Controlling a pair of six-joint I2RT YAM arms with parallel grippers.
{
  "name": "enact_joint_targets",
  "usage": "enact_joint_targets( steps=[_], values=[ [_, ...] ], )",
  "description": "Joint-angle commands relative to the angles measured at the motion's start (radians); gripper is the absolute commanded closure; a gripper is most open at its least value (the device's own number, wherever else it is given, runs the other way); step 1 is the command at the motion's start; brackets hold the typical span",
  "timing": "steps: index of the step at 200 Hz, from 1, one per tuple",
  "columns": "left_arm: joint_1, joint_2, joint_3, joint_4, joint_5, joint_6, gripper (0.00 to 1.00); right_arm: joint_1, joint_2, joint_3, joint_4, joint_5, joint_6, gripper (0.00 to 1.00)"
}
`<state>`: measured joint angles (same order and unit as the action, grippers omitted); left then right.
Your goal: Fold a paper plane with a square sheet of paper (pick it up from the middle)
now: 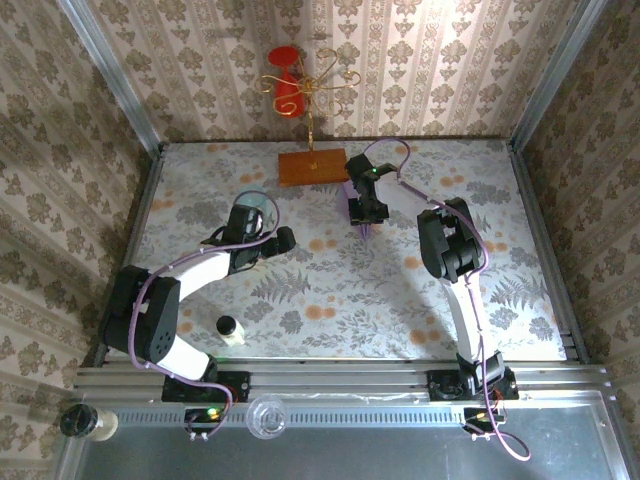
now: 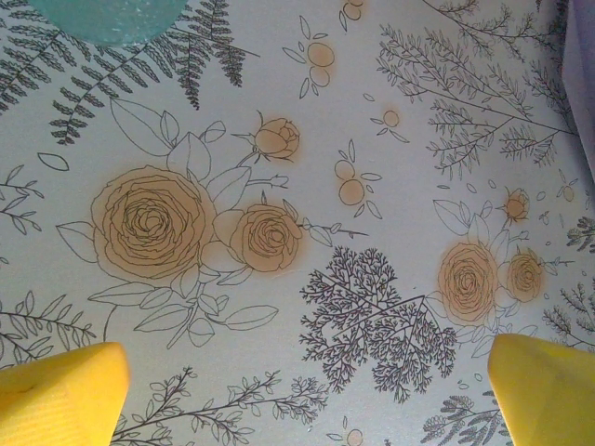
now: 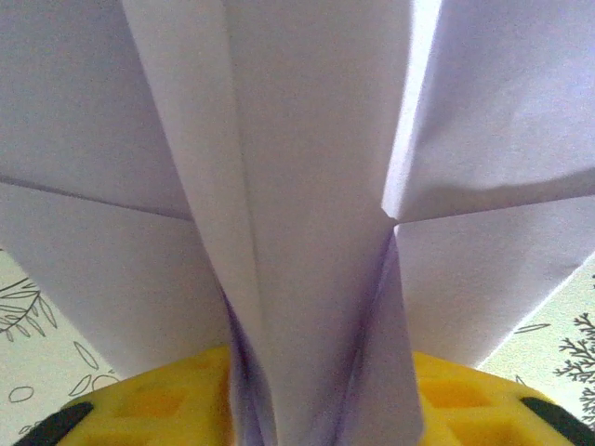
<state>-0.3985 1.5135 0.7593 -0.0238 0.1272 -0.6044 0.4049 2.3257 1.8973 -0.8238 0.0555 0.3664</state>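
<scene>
Cradling plane [image 3: 307,232] keel-first between right hand [image 1: 366,212] fingers, far centre by the board [image 1: 312,166], long axis along them; clamped or slack, impossible to tell. With left hand [image 2: 307,390] wide, farther off, leftward.

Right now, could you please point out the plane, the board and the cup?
plane [image 3: 307,232]: right wrist view, centre fold.
board [image 1: 295,170]: top view, bare left part.
cup [image 2: 107,19]: left wrist view, teal patch at top edge.
</scene>
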Motion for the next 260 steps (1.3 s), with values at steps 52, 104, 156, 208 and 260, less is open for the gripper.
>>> enact_joint_targets(
  steps=[52,104,156,208,260],
  values=[
    [0.006,-0.03,0.021,-0.044,-0.011,0.03,0.0,-0.006,0.061,-0.024,-0.042,0.081,0.022,0.49],
    [0.022,-0.084,0.032,-0.081,-0.032,0.055,0.0,-0.007,-0.021,-0.03,-0.026,0.058,0.045,0.48],
    [0.073,-0.175,0.072,-0.147,-0.089,0.118,0.0,-0.03,-0.268,-0.103,0.051,-0.025,0.065,0.35],
    [0.195,-0.278,0.062,-0.203,-0.151,0.185,0.0,-0.107,-0.612,-0.476,0.343,0.036,0.086,0.21],
    [0.338,-0.403,-0.025,-0.163,-0.272,0.31,0.0,-0.231,-1.013,-0.922,0.627,0.321,0.013,0.0]
  ],
)
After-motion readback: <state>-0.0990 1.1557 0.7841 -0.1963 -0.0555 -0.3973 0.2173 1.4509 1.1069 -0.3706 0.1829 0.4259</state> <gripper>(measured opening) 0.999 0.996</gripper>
